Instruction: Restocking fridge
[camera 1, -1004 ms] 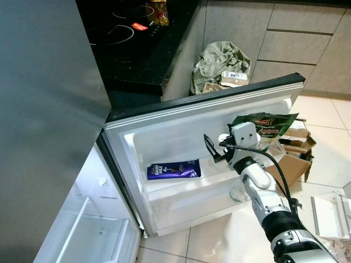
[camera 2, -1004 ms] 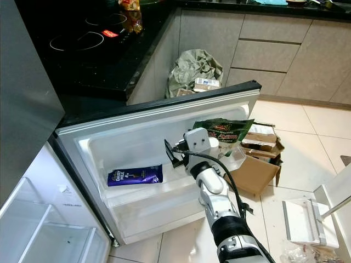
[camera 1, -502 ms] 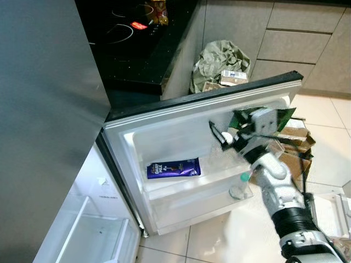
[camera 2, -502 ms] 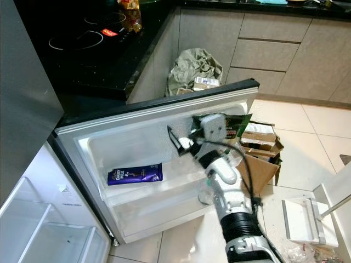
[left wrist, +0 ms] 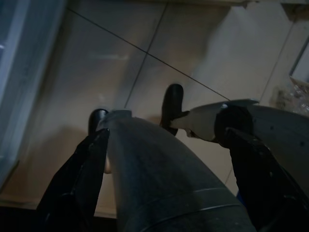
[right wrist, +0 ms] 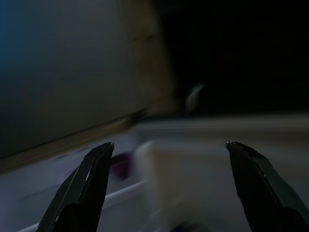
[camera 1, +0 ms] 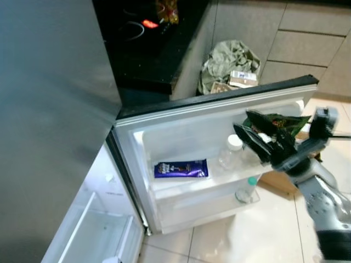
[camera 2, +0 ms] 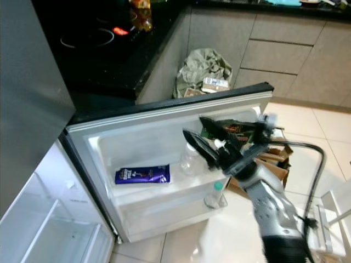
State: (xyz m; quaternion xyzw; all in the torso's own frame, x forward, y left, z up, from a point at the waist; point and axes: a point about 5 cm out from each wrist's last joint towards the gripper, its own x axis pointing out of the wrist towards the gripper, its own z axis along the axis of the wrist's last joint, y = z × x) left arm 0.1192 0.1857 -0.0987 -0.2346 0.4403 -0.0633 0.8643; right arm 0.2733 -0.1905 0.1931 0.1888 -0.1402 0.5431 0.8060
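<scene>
Left eye view, left to right: purple chocolate bar wrapper [camera 1: 181, 168] lies flat on the upper shelf of the white open fridge door [camera 1: 181, 118]. Clear plastic bottle with white cap [camera 1: 231, 154] now stands on that shelf beside it, uncovered since a second ago when the arm was in front. A second clear bottle, green cap [camera 1: 248, 190], sits on the lower shelf. Right claw [camera 1: 262, 143] has pulled back to the right, fingers spread wide, holding nothing (bottle looks placed). Left claw [left wrist: 133, 109] hangs idle over floor tiles, open and empty. Green snack bag [camera 1: 277, 121] behind is already on the upper shelf.
</scene>
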